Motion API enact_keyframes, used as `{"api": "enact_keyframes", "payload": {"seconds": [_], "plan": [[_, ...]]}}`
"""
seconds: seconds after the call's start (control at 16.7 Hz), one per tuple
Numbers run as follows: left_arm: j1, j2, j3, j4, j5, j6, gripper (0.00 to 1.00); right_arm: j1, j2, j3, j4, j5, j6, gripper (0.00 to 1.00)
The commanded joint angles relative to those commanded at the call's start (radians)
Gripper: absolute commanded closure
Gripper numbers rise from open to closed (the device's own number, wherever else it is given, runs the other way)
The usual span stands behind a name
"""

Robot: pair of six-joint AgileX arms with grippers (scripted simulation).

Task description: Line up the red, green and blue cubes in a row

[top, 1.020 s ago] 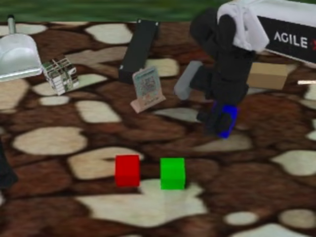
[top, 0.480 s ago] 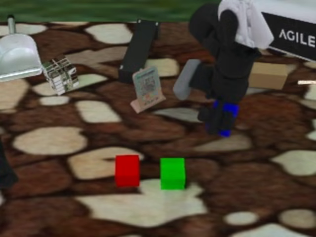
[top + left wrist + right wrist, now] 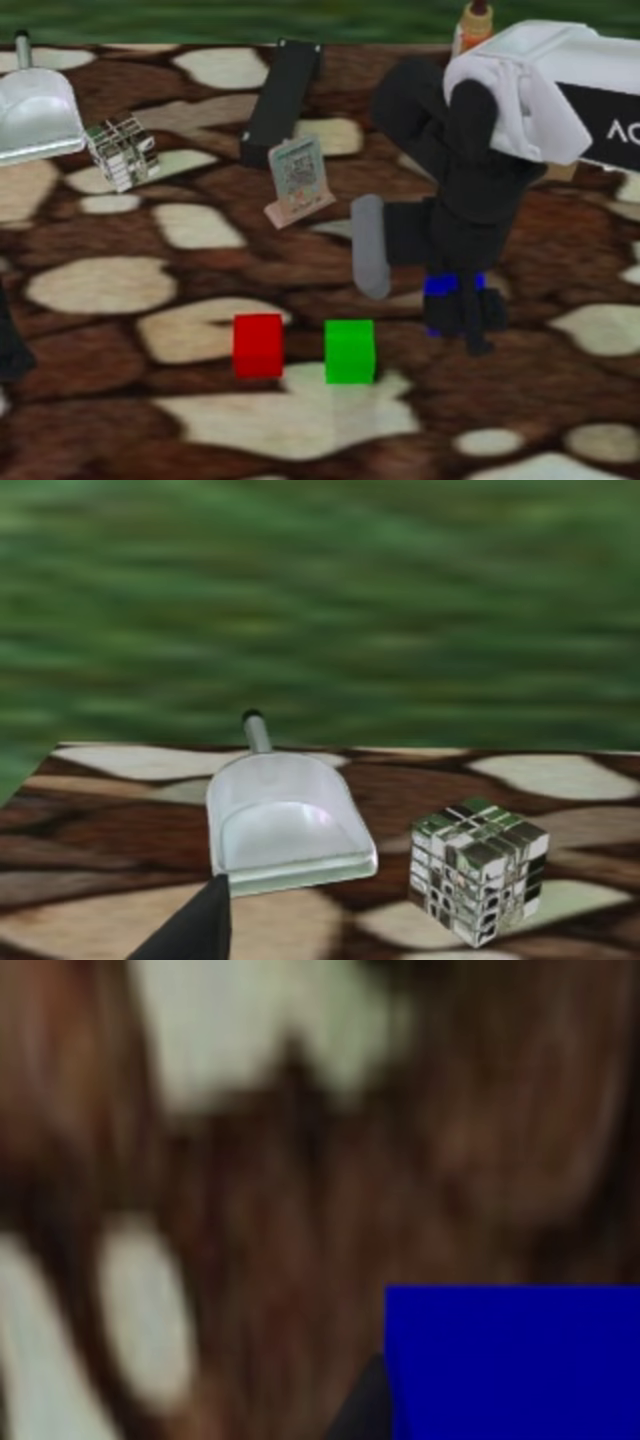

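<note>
The blue cube [image 3: 452, 286] is clamped between the fingers of the right gripper [image 3: 458, 312], with only a thin band of blue showing past the black fingers in the top view. In the right wrist view the blue cube [image 3: 512, 1360] fills one corner of the picture, close against the camera, with the brown and cream patterned table [image 3: 250, 1160] blurred behind it and a dark finger edge [image 3: 362, 1408] beside it. Whether the cube touches the table cannot be told.

To the left of this gripper, near it, the green cube [image 3: 350, 351] sits on the table, and the red cube [image 3: 258, 345] sits farther left, just beside the green one with a gap between them. The two lie level with each other, and the held blue cube is a little farther toward the back of the table than they are.

Behind the gripper and to its left stand a small printed card [image 3: 300, 180] and a long black box [image 3: 282, 88]. A bottle top [image 3: 474, 18] peeks out behind the right arm.

The left gripper [image 3: 10, 340] stays parked at the table's left edge; its fingers cannot be made out. Its wrist view shows a silver scoop [image 3: 285, 825] and a mirrored cube [image 3: 478, 868] just beside it on the table.
</note>
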Motion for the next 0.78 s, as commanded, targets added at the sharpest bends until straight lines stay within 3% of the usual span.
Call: {"api": "enact_keyframes", "payload": {"seconds": [0.36, 0.78], "plan": [[0.000, 0.000, 0.000, 0.000, 0.000, 0.000, 0.00, -0.003, 0.006, -0.014, 0.015, 0.000, 0.000, 1.00], [0.000, 0.000, 0.000, 0.000, 0.000, 0.000, 0.00, 0.001, 0.076, -0.164, 0.245, 0.000, -0.001, 1.00]]}}
